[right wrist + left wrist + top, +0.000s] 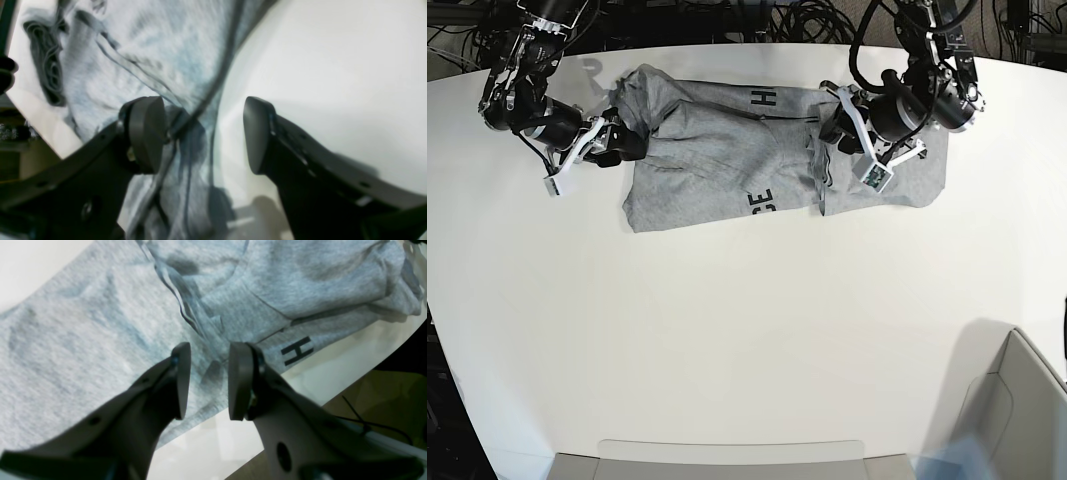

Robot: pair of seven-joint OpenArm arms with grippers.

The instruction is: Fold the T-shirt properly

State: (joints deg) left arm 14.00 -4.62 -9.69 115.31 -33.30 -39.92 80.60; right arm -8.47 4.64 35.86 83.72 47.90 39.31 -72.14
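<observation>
- Two end effectors flank the T-shirt [727,150], spread rumpled along the white bench's [727,330] upper edge.
- Left end effector [206,383]: parted over cloth, nothing pinched.
- Right end effector [203,133]: released wide at the hem.

The T-shirt [100,340] shows a black "H" near its far edge and "CE" near its front fold.

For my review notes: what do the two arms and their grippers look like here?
Both arms are black with exposed black cables. Each gripper, left and right, has two dark grey fingers ending in rounded flat pads. White brackets sit at the wrists in the base view.
</observation>
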